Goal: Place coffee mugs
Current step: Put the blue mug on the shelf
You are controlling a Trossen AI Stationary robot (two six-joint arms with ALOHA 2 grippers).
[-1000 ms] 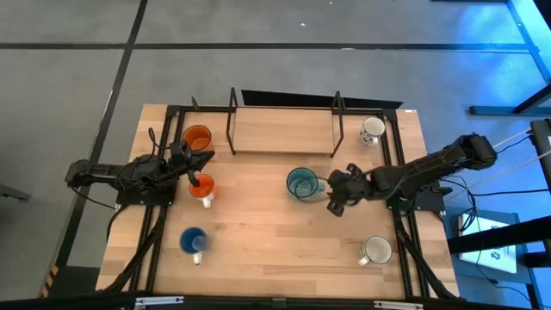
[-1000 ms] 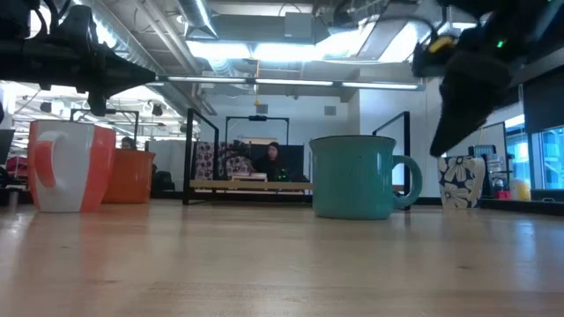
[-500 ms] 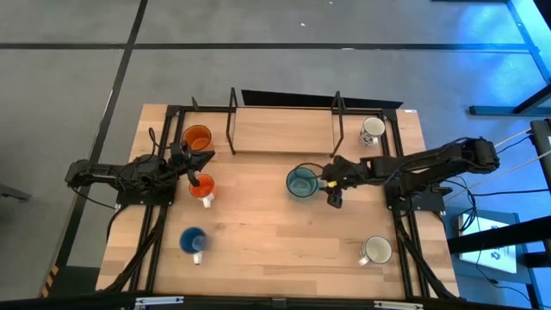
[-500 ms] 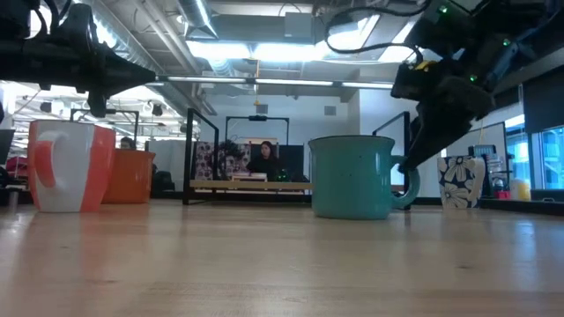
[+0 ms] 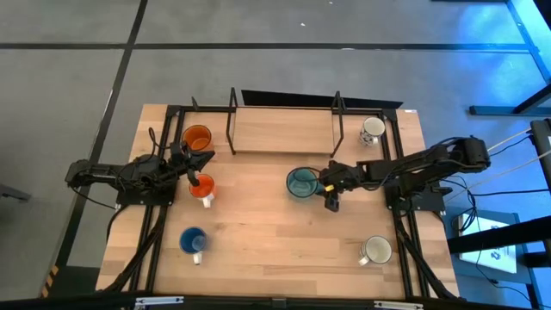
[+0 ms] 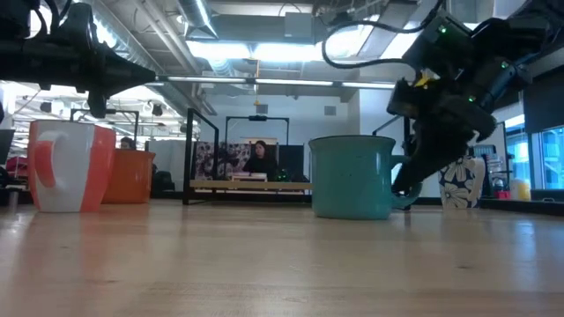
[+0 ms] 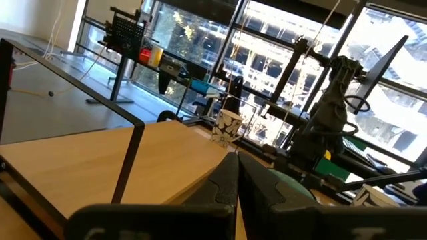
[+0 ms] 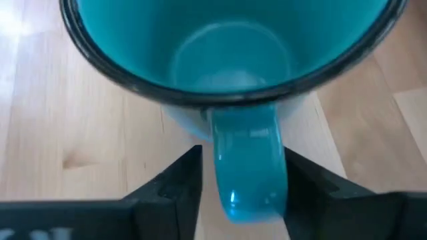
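The teal mug (image 5: 301, 182) stands upright on the table's middle with its handle (image 8: 245, 167) toward the right edge. My right gripper (image 5: 329, 193) is open and low at that handle, one finger on each side of it (image 8: 241, 153). My left gripper (image 5: 195, 176) is shut and hovers above a small orange-and-white mug (image 5: 205, 189). Also upright on the table are a larger orange mug (image 5: 198, 138), a blue mug (image 5: 194, 241), a flowered white mug (image 5: 372, 129) and a plain white mug (image 5: 376, 251). My right gripper has its fingers (image 8: 180, 183) level on both sides of the teal mug's handle (image 8: 245, 167), coming from the table's right. I cannot tell whether they touch it. The mug stands on its base on the table.
A black wire rack (image 5: 284, 129) with a wooden board stands at the far middle, between the orange mug and the flowered mug. Black frame rails (image 5: 400, 172) run along the table's left and right sides. Bare wood lies in the near middle (image 5: 284, 245).
My right gripper has moved toward the table's left and come down from above mug height to the teal mug's handle, so its fingers now stand on either side of it. No mug has moved.
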